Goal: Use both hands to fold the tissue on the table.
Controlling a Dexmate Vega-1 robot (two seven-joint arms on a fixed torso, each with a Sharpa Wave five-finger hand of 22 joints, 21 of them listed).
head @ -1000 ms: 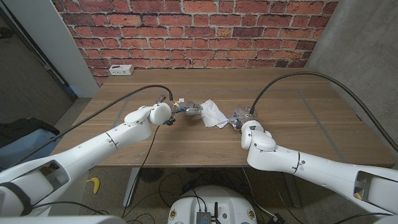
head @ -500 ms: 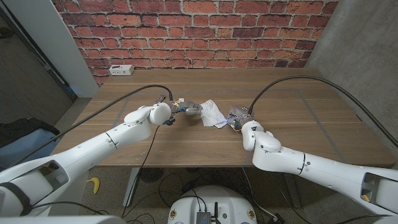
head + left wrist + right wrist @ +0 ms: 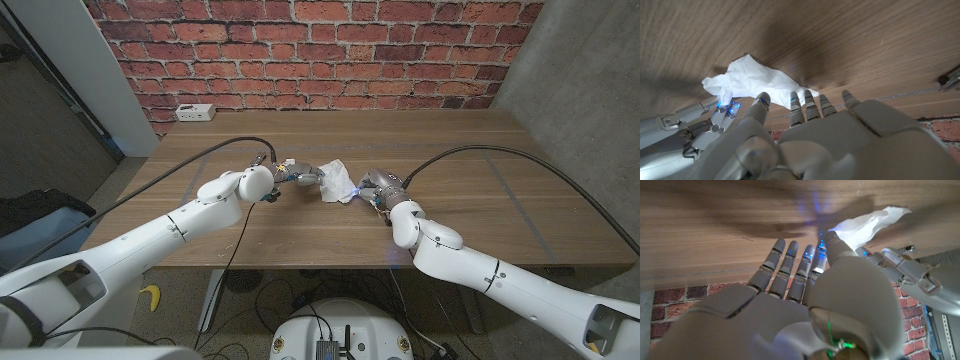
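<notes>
Folding was under way when you reached this moment: you had both robot hands at the tissue (image 3: 338, 181), one on each side, near the middle of the bench (image 3: 470, 215). I judge the next move called for lifting one edge over and laying it flat on the other, with the opposite side pinned so the sheet did not slide. Nearest you, the right robot hand (image 3: 372, 186) touched the tissue's right edge; in the right wrist view its fingers (image 3: 790, 260) lay fairly straight and close together, the thumb against the white paper, so a pinch seemed likely, though I cannot tell for sure. A little farther, your left robot hand (image 3: 305, 177) met the left edge with fingers spread, tips on or just beside the crumpled tissue; whether it held anything, I cannot tell.
</notes>
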